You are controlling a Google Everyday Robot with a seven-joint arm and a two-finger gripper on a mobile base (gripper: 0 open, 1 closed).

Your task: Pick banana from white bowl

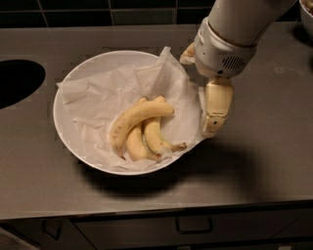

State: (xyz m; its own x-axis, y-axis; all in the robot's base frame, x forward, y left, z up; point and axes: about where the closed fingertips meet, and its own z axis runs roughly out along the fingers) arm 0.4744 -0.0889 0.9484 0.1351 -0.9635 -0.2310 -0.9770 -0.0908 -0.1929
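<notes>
Above grey counter (274, 161) (dark tiles (73, 5) behind) gripper (212, 128), state unclear, flanks white bowl (63, 132).

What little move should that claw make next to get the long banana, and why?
The claw hangs at the right rim of the wide glossy white bowl, while the longest pale yellow banana lies untouched on crumpled white paper inside, beside two shorter bananas. So probably: shift left, over that banana.

The claw (213, 128) hangs just outside the white bowl (66, 128) — rim and raised paper (168, 73) stand between it and the banana (139, 116).
</notes>
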